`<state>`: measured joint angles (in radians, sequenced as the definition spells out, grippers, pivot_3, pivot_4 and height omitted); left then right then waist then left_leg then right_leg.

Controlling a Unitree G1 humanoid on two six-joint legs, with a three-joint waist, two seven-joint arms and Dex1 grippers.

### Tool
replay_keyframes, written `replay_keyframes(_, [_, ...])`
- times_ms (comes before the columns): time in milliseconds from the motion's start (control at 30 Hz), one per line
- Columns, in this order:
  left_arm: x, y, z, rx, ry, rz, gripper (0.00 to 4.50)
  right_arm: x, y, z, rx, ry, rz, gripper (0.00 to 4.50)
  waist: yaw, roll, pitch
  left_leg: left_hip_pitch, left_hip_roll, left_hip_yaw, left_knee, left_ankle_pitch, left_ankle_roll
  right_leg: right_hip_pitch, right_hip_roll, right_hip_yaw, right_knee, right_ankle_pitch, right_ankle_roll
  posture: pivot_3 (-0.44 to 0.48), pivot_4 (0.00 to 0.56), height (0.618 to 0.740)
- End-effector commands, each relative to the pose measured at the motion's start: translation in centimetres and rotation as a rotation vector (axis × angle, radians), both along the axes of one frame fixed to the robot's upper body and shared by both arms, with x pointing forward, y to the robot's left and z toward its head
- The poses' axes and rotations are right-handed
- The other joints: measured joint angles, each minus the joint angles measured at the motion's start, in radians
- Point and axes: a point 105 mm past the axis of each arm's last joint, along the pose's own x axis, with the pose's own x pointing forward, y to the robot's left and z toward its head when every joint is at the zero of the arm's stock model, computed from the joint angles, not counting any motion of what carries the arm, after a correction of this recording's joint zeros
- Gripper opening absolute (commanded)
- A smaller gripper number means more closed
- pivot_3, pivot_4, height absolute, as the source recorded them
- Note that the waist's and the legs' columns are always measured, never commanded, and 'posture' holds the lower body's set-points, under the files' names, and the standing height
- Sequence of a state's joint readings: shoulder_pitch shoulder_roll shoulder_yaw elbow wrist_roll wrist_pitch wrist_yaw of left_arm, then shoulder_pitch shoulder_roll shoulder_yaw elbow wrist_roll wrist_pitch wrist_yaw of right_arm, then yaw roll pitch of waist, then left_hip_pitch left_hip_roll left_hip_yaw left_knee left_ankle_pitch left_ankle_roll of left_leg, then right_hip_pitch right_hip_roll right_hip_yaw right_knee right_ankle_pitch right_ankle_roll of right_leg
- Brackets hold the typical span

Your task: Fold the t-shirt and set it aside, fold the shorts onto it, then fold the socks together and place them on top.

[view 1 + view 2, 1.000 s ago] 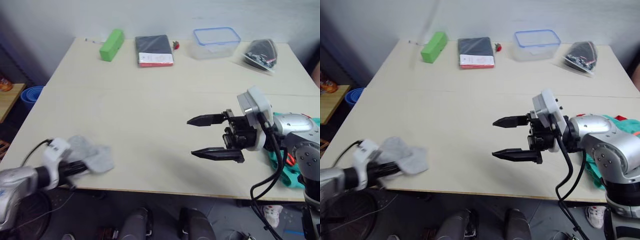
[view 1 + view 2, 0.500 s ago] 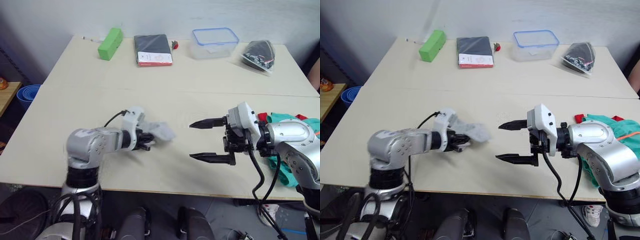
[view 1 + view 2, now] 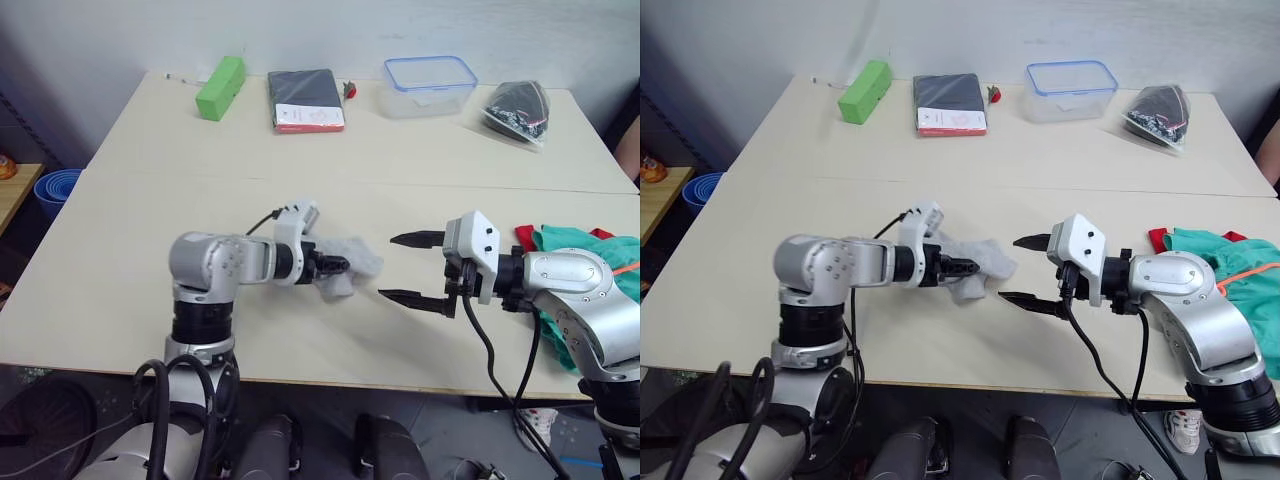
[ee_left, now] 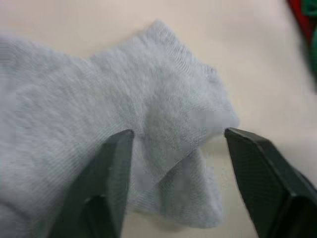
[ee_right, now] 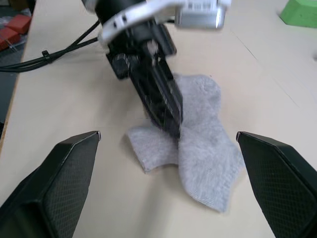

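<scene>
The light grey socks [image 3: 352,268] lie bunched on the table's middle. My left gripper [image 3: 338,265] reaches over them from the left. In the left wrist view its fingers [image 4: 106,188] stand apart and open, with the socks [image 4: 148,124] lying between them. My right gripper [image 3: 400,268] hovers wide open just right of the socks [image 5: 200,148], pointing at them. The teal-green shorts [image 3: 592,252] with an orange drawstring lie at the table's right edge. A red strip of the t-shirt [image 3: 524,238] peeks out from under them.
Along the far edge sit a green block [image 3: 222,88], a black notebook [image 3: 306,100], a clear blue-rimmed container [image 3: 431,85] and a plastic bag of dark items [image 3: 520,107]. A blue bucket [image 3: 55,190] stands on the floor to the left.
My left arm swung from the table's front left corner to the middle, carrying the socks, and its fingers have parted. The right gripper shifted slightly left, still open.
</scene>
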<state>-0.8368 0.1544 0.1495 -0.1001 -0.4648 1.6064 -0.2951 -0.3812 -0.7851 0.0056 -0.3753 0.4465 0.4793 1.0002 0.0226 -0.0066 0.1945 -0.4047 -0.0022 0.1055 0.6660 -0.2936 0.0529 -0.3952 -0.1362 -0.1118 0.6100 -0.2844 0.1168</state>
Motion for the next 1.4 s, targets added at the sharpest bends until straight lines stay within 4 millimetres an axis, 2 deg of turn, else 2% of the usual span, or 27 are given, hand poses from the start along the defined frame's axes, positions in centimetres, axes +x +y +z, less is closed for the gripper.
replay_keyframes(33, [-1.0, 1.3, 3.9, -0.041, -0.153, -0.088, 4.29, -0.2, 0.2, 0.3, 0.000, -0.032, 0.006, 4.50, -0.001, 0.000, 0.000, 0.000, 0.000, 0.000, 0.000, 0.000, -0.001, 0.000, 0.000, 0.000, 0.000, 0.000, 0.000, 0.000, 0.150, 0.740])
replay_keyframes(67, [-1.5, 1.9, 4.2, -0.015, -0.190, -0.130, 4.48, -0.2, 0.3, 0.3, -0.001, -0.032, 0.010, 4.50, -0.003, 0.000, 0.000, 0.000, 0.001, 0.000, 0.000, 0.000, -0.001, 0.000, 0.001, 0.001, 0.000, 0.000, 0.000, 0.000, 0.150, 0.740])
replay_keyframes(133, [-2.2, 3.1, 4.2, 0.075, -0.312, -0.230, 4.48, -0.3, 0.4, 0.2, 0.001, -0.030, 0.019, 4.50, -0.007, 0.000, 0.000, 0.000, 0.002, 0.000, -0.001, 0.000, -0.004, -0.001, 0.003, 0.001, 0.001, -0.001, -0.001, 0.000, 0.150, 0.740])
replay_keyframes(233, [-2.5, 4.5, 3.3, 0.269, -0.535, -0.426, 4.48, -0.3, 0.6, 0.3, 0.006, -0.027, 0.031, 4.50, -0.014, 0.000, 0.000, 0.001, 0.002, 0.001, -0.003, -0.003, -0.011, -0.002, 0.003, 0.003, 0.001, -0.002, -0.003, 0.000, 0.150, 0.740])
replay_keyframes(367, [-3.5, 4.2, 2.1, 0.381, -0.707, -0.756, 4.48, -0.5, 0.7, 0.5, 0.010, -0.024, 0.043, 4.50, 0.000, 0.000, 0.000, 0.000, 0.002, 0.002, -0.002, -0.003, -0.011, -0.003, 0.002, 0.002, -0.004, -0.002, -0.004, 0.000, 0.150, 0.740])
replay_keyframes(467, [-3.2, 3.6, 0.9, 0.403, -0.738, -0.886, 4.48, -0.8, 0.8, 0.6, 0.011, -0.021, 0.054, 4.50, 0.001, 0.000, 0.000, 0.000, 0.002, 0.002, -0.002, -0.004, -0.010, -0.003, -0.006, 0.004, -0.005, -0.002, -0.004, 0.000, 0.150, 0.740])
replay_keyframes(633, [-2.1, 2.7, -1.2, 0.427, -0.734, -0.985, 4.48, -1.3, 0.8, 0.7, 0.021, -0.018, 0.040, 4.50, 0.002, 0.000, 0.000, -0.002, 0.002, 0.002, -0.002, -0.001, -0.002, -0.004, -0.005, -0.001, -0.004, -0.002, -0.004, 0.000, 0.150, 0.740])
replay_keyframes(833, [0.3, 2.0, -3.3, 0.476, -0.716, -0.981, 4.48, -2.4, 0.5, 0.8, 0.025, -0.013, 0.019, 4.50, 0.002, 0.000, 0.000, -0.002, 0.001, 0.004, 0.001, -0.001, 0.002, -0.004, 0.000, -0.004, 0.001, -0.001, -0.003, 0.000, 0.150, 0.740])
replay_keyframes(967, [1.1, 1.5, -3.7, 0.457, -0.708, -0.961, 3.59, -3.1, 0.4, 0.9, 0.025, -0.011, 0.013, 4.50, 0.002, 0.000, 0.000, -0.002, 0.001, 0.004, 0.002, -0.002, 0.005, -0.004, -0.002, -0.004, 0.001, -0.001, -0.002, 0.000, 0.150, 0.740])
replay_keyframes(1067, [1.4, 0.8, -3.8, 0.424, -0.690, -0.943, 2.66, -3.2, 0.2, 1.0, 0.027, -0.011, -0.003, 4.50, 0.002, 0.000, 0.000, -0.002, 0.001, 0.003, 0.002, -0.002, 0.005, -0.003, -0.008, -0.004, 0.001, -0.001, -0.001, 0.000, 0.150, 0.740])
replay_keyframes(1333, [0.9, -0.2, -4.9, 0.396, -0.577, -0.927, 0.22, -3.5, 0.2, 1.0, 0.027, -0.009, -0.018, 4.50, 0.002, 0.000, 0.000, -0.002, -0.001, 0.002, 0.003, -0.002, 0.006, -0.002, -0.009, -0.006, 0.001, 0.000, -0.001, 0.000, 0.150, 0.740])
replay_keyframes(1367, [0.7, -0.8, -4.6, 0.354, -0.544, -0.900, 0.02, -3.5, 0.2, 1.0, 0.025, -0.010, -0.020, 4.50, 0.003, 0.000, 0.000, -0.002, -0.001, 0.001, 0.003, -0.002, 0.006, -0.001, -0.009, -0.007, 0.001, 0.000, -0.001, 0.000, 0.150, 0.740])
replay_keyframes(1400, [0.3, -1.6, -4.3, 0.314, -0.508, -0.868, 0.02, -3.5, 0.1, 0.9, 0.022, -0.010, -0.022, 4.50, 0.004, 0.000, 0.000, -0.002, -0.001, 0.001, 0.003, -0.002, 0.006, -0.001, -0.009, -0.007, 0.001, 0.000, -0.001, 0.000, 0.150, 0.740])
